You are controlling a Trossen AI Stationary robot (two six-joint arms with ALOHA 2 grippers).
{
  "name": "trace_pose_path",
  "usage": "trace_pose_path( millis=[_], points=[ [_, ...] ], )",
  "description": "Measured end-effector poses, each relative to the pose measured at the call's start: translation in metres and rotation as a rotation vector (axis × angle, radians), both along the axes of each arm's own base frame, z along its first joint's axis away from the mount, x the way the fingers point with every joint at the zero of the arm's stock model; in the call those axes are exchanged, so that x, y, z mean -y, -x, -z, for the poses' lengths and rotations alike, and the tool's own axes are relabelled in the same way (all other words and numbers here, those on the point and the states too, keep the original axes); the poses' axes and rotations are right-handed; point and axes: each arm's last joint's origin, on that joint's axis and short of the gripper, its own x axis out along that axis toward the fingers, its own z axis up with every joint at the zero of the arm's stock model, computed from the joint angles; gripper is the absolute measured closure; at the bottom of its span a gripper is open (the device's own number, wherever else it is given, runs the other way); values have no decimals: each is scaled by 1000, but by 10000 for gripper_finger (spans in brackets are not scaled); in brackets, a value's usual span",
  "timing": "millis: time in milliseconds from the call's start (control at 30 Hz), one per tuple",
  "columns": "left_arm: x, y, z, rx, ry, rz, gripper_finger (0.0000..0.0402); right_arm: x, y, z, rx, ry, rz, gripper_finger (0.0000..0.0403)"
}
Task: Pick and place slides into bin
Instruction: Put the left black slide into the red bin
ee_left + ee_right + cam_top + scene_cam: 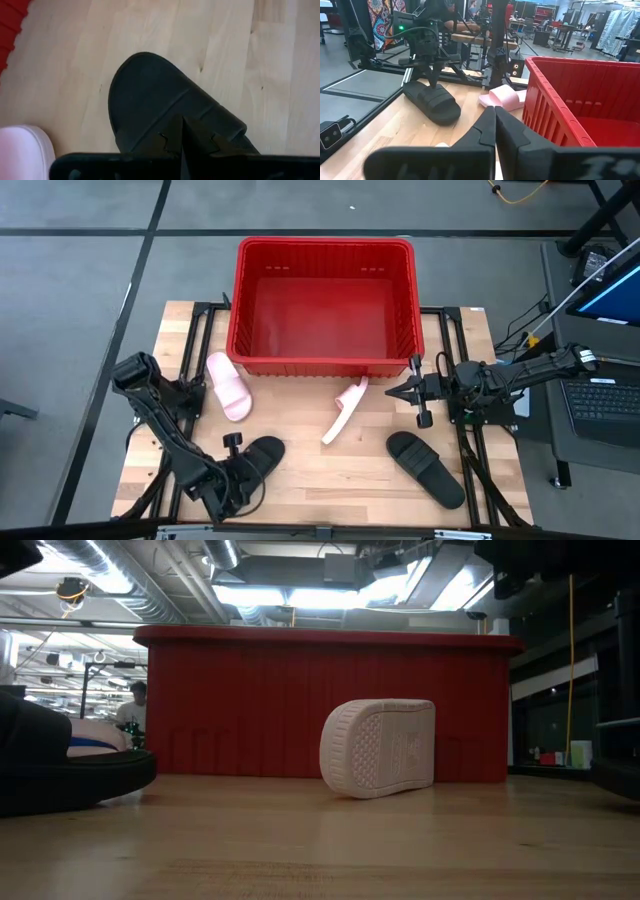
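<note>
Here the left gripper (240, 472), jaws pressed together and holding nothing, hangs right above the near-left black slide (257, 457), which lies lengthwise toward the empty red bin (322, 352), far-right of it.

A workshop: exposed ceiling ducts (150, 585), workbenches (470, 37), strip lights (300, 595).

Wooden table (330, 470); laptop (605, 395) beside it; yellow cable (520, 192).

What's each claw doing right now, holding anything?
Left claw: shut, empty, over a black slide.
Right claw: shut, empty, beside the bin.
</note>
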Motion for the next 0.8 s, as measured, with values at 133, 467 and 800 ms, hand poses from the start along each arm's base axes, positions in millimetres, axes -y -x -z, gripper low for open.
trace_pose_path(
  millis=[133,467,800],
  points=[
    [-3,-2,-2,-5,12,-13,397,0,0,0,-1,0,0,397],
    [-9,-3,-11,11,-21,22,397,0,0,1,-13,-23,0,397],
    [-10,-4,-11,20,-7,-8,397,0,0,2,-21,-24,-1,397]
  ],
)
